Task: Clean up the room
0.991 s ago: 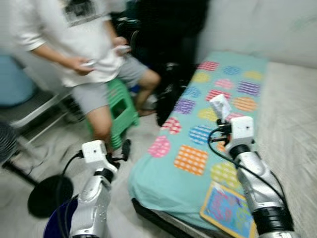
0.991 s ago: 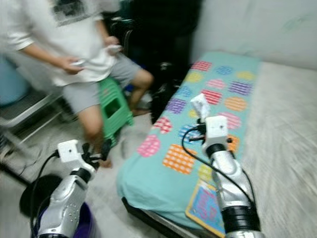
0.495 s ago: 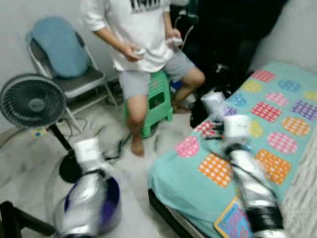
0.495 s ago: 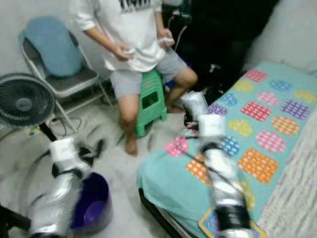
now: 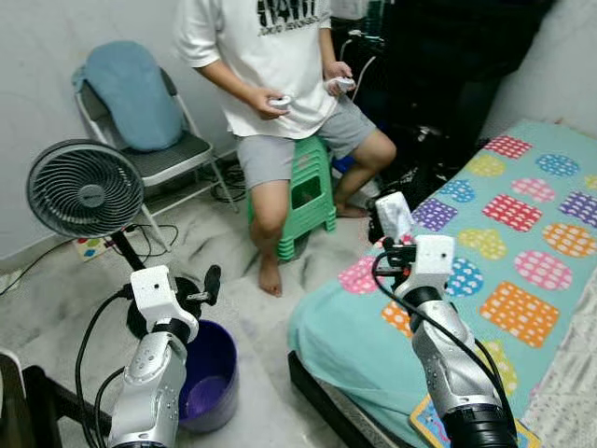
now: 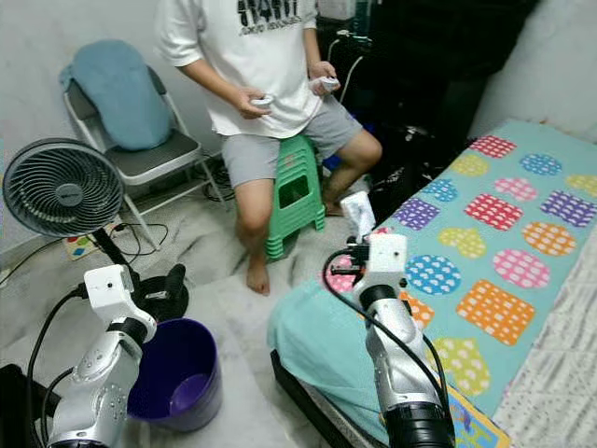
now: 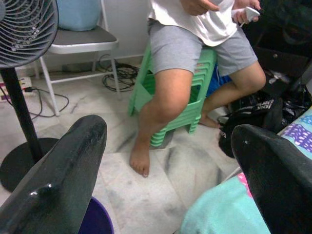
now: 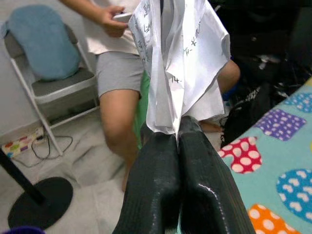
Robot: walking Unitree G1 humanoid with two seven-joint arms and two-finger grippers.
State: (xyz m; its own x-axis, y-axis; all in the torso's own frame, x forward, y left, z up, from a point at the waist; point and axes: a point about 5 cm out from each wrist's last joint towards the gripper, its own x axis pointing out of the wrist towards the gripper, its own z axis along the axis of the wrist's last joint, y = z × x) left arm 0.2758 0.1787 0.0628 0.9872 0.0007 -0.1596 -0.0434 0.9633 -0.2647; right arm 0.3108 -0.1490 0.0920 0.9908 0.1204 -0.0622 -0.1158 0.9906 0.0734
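right pincer (image 8: 176,134): clenched on crumpled paper (image 8: 178,61), fingers pressed together at its lower edge; held up over the near-left corner of the bed (image 5: 522,308).
left pincer (image 5: 211,282): released, fingers spread wide, empty, hovering above the floor just right of the purple bin (image 5: 210,383).
paper: printed white sheet, bunched, standing above the right fingertips; looks light and floppy, likely to flutter on release.
target (judgement): the bin on the floor at near left, beside the fan (image 5: 86,189) base. Seems the obvious drop spot.
how to do it well: swing the right arm left, clear of the bed edge, until the paper hangs over the bin mouth; lower before letting go so it falls in.
hazards: person (image 5: 280,84) on the green stool (image 5: 303,191) sits close behind; keep the arm sweep low and near.
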